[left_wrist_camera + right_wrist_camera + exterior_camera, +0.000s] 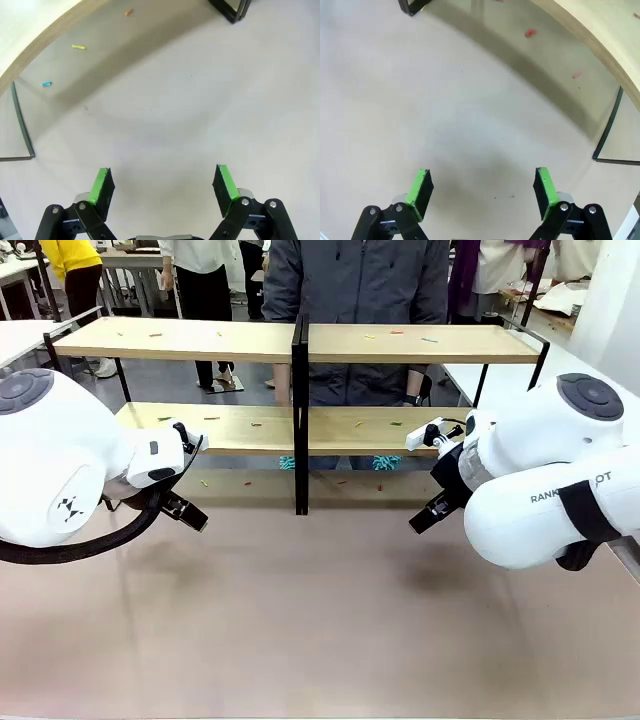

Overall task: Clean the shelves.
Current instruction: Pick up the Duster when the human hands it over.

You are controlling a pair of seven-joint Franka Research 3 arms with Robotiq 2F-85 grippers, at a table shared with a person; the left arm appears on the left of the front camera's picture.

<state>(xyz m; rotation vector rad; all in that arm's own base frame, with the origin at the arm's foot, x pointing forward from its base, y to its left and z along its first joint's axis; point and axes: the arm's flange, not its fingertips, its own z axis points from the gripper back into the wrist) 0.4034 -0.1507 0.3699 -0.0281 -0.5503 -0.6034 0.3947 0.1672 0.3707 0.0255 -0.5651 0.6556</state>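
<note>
Item one, my left gripper (pixel 164 182): fingers spread wide, green pads (pixel 102 186) facing each other with nothing between them; it hangs over bare table (pixel 320 640), on my left side, just in front of the shelves (pixel 215 340).

Item two, my right gripper (pixel 484 182): likewise wide apart and holding nothing; it is over bare table on my right side, near the front of the shelves.

Item three, the shelves: two tiers of light wooden boards on a thin black frame, standing across the far half of the table; a black centre post (pixel 300 420) splits them, and my two grippers sit to either side of that post.

Item four, small coloured bits: scattered on both boards and on the table beneath the lower one; under its edge, my left wrist view shows a blue bit (pixel 47 84), a yellow bit (pixel 78 47) and an orange bit (pixel 128 12); my right wrist view shows a red bit (pixel 530 33) and a pink bit (pixel 577 75); all lie well apart from my fingertips; what they are made of I cannot tell.

Item five, a person (pixel 355 280) in a dark grey jacket: standing just behind the shelves at the far side, about at the centre post.
</note>
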